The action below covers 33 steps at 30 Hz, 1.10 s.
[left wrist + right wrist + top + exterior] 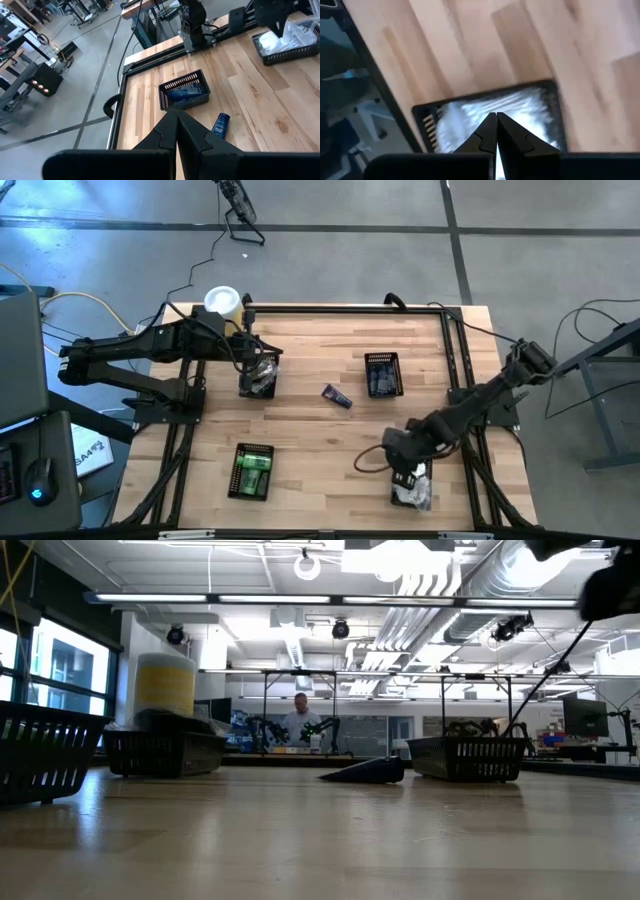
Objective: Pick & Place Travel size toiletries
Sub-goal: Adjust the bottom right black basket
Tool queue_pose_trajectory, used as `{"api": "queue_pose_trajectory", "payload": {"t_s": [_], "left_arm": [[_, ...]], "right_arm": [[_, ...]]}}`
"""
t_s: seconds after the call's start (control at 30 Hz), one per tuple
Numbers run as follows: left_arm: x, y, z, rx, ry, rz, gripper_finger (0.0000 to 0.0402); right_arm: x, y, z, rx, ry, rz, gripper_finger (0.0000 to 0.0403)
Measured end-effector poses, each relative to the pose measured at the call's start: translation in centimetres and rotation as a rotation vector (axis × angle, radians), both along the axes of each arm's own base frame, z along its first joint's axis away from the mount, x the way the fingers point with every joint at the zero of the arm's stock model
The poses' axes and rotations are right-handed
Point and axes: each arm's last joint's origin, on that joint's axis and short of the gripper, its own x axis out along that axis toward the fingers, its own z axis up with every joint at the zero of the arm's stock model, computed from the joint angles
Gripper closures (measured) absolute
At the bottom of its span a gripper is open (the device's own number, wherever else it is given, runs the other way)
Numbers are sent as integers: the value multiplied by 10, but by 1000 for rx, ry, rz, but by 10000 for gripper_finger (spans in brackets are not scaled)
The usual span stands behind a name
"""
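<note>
A dark blue tube (337,396) lies flat on the table's middle, also seen as the tube (220,124) and the tube (365,771). More blue tubes lie in a black mesh basket (383,374) to the right of it. My right gripper (404,472) hangs shut and empty, pointing steeply down over the near-right basket of white packets (485,112). My left gripper (266,366) is shut and empty, raised over the far-left basket of silvery-clear packets (258,378). Green bottles fill the near-left basket (252,471).
A tall yellow canister with a white lid (222,302) stands at the far left corner behind the left basket. Black frame rails (455,350) run along the table's edges. Bare wood lies between the baskets. A person (301,720) stands far off in the room.
</note>
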Motion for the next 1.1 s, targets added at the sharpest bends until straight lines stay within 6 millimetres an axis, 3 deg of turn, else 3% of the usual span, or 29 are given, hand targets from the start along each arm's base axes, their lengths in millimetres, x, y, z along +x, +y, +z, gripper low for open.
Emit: {"api": "queue_pose_trajectory", "payload": {"t_s": [0.3,0.6,0.77,1.1], "left_arm": [[0,0,0,0,0,0,401],[0,0,0,0,0,0,401],[0,0,0,0,-1,0,401],[0,0,0,0,-1,0,401]], "right_arm": [[-27,26,0,-9,64,-118,401],[-77,32,16,-69,99,-316,401],[-98,35,-10,-67,202,-398,401],[-110,33,-47,-50,192,-529,401]]}}
